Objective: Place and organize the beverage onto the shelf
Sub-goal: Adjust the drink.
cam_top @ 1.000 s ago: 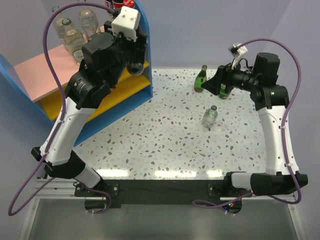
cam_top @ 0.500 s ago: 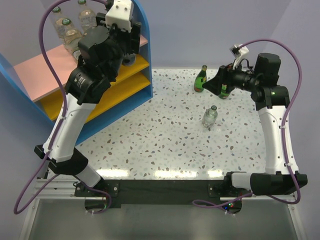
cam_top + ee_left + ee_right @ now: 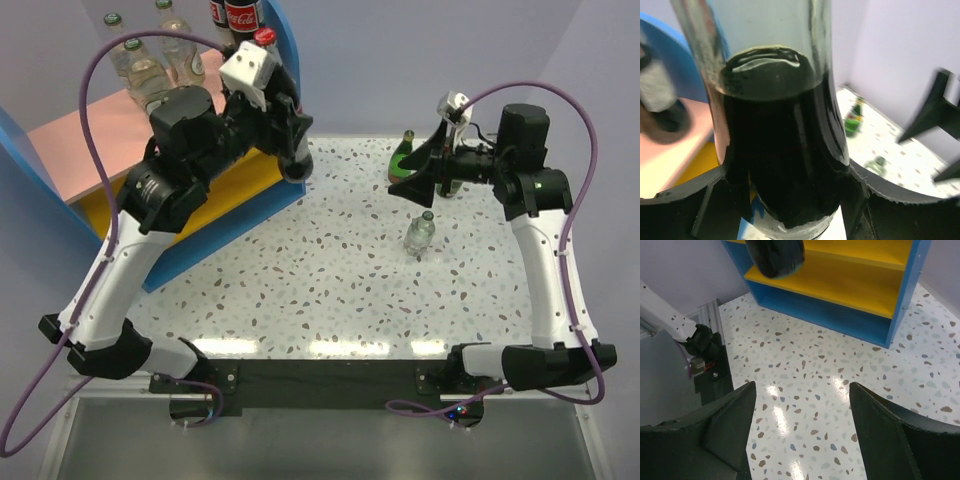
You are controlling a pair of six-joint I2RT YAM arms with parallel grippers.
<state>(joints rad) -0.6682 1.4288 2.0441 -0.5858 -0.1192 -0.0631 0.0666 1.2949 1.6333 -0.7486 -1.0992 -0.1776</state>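
- Cola bottle [image 3: 780, 145] is pinched across its body by the left jaws [image 3: 787, 200]. The liquid level lies square across it, so the long axis is judged near upright.
- It is held in the air at the front right corner of the shelf [image 3: 215, 240], just outside the blue side panel. The boards lie to its left and farther back.
- Standing colas [image 3: 243, 15] are grouped at the right end of the pink top board [image 3: 75, 140].
- The coming move is judged out and down over the worktop, axis kept upright.
- Right jaws [image 3: 802, 430] are spread and empty over the worktop [image 3: 330, 290], near a green glass bottle [image 3: 403, 158] and a clear bottle [image 3: 421, 232].
- The left arm is far nearer the shelf.
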